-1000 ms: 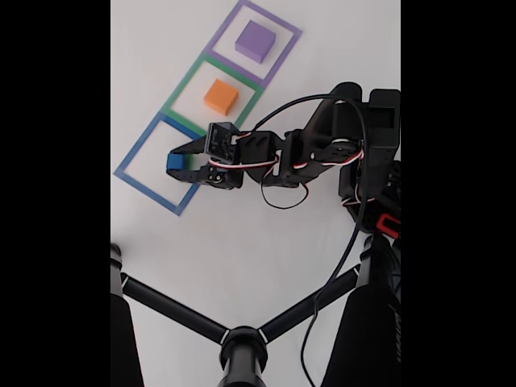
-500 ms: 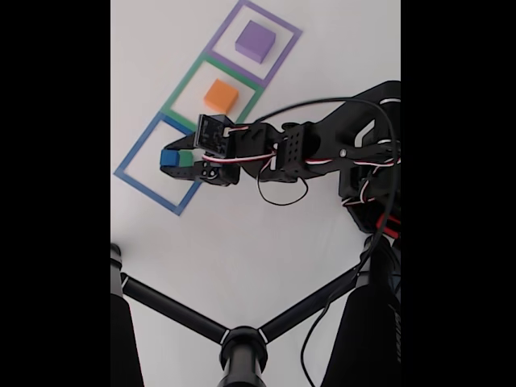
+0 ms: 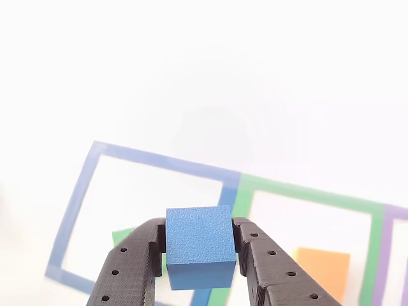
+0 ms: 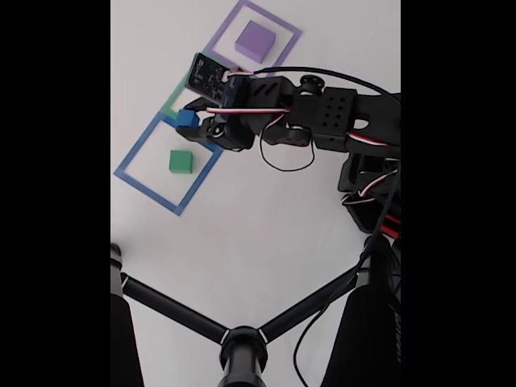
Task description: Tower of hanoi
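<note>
The fingers (image 3: pixel 201 255) clamp the blue cube (image 3: pixel 200 247) aloft over the white desk (image 4: pixel 242 234), off to the side of the green block (image 4: pixel 181 161) in the blue outline (image 4: pixel 133 153), orange block (image 3: pixel 324 271) and purple block (image 4: pixel 255 39) beyond.

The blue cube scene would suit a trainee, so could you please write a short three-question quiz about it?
1. True or false: the tool grips the blue cube.
2. In the fixed view, which outline holds the green block: A purple, B green, C blue?
3. Fill in: the purple block sits inside the ____ outline.

Key: 1 true. 2 C, the blue outline. 3 purple, the purple outline.
</note>
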Robot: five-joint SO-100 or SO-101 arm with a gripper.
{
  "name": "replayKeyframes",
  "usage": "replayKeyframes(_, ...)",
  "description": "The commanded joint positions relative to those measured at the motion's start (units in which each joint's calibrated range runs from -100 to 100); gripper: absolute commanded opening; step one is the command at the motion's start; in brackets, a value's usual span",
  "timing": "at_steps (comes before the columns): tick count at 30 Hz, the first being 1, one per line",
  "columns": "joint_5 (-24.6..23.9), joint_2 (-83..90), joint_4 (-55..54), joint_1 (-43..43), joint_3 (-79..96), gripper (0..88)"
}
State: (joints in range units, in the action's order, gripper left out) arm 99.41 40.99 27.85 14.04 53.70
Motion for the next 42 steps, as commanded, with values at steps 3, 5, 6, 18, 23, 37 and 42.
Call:
replayKeyframes(3,0.59,5.96,34.26,-3.30,-26.15,3.5)
replayKeyframes(5,0.59,5.96,42.03,-4.55,-33.70,3.4)
replayKeyframes(6,0.59,5.96,45.19,-5.22,-36.88,3.4)
replayKeyframes(18,0.59,6.85,63.08,-14.14,-54.34,3.3)
replayKeyframes(23,0.59,7.09,63.65,-18.83,-54.24,3.2)
replayKeyframes(37,0.59,12.67,42.35,-30.34,-28.70,3.9)
replayKeyframes(42,0.59,15.01,21.54,-33.69,-7.43,3.8)
